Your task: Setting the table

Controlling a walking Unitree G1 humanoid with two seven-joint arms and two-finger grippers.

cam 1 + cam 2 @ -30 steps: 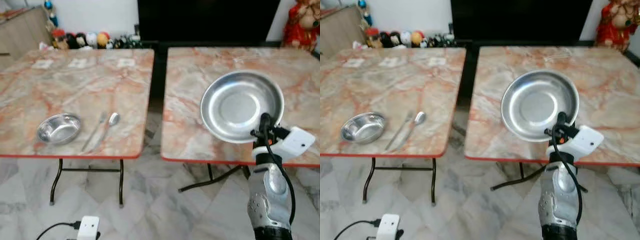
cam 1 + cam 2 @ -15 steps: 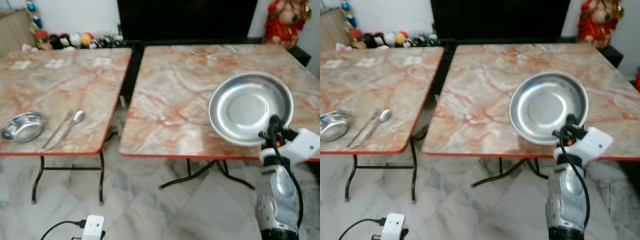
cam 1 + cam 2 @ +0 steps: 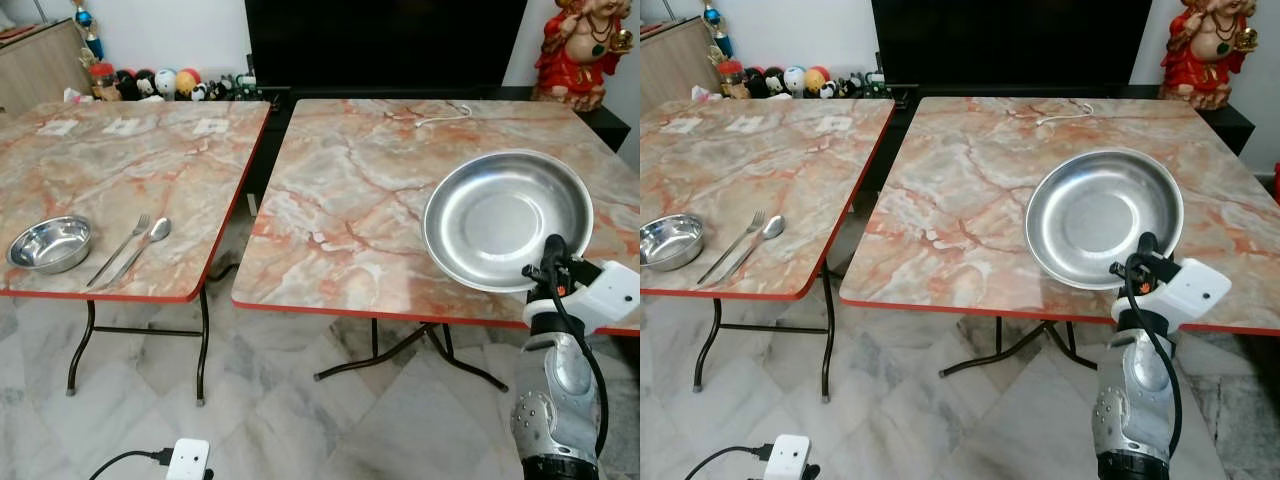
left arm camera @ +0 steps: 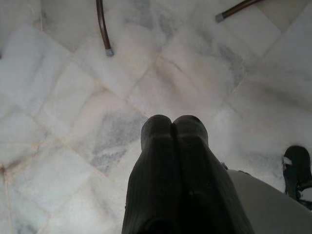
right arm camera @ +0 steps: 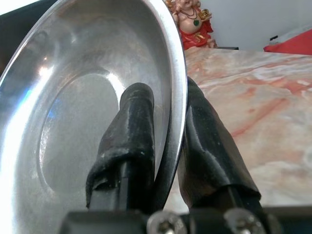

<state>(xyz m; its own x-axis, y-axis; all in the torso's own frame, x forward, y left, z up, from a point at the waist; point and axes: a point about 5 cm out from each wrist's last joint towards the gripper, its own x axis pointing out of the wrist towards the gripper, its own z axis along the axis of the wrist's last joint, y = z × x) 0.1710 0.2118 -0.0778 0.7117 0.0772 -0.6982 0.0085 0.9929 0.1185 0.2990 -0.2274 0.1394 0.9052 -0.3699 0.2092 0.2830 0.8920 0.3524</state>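
Observation:
My right gripper [image 3: 553, 262] is shut on the near rim of a large steel plate [image 3: 505, 217], holding it tilted above the front right part of the right marble table [image 3: 350, 210]. In the right wrist view the two black fingers [image 5: 131, 131] pinch the plate's rim [image 5: 175, 97]. On the left marble table [image 3: 120, 170] lie a small steel bowl [image 3: 50, 243], a fork [image 3: 118, 250] and a spoon [image 3: 142, 244] side by side near the front edge. My left gripper [image 4: 174, 123] hangs shut over the marble floor, holding nothing.
A gap separates the two tables. A white cable [image 3: 440, 116] lies at the right table's far edge. A black TV cabinet [image 3: 385, 45], small toys [image 3: 160, 82] and a red statue [image 3: 580, 45] stand behind. A white camera housing sits on my left wrist.
The whole picture shifted as the camera moved, bringing the right table more into the centre. My right gripper keeps its hold on the plate over the right table.

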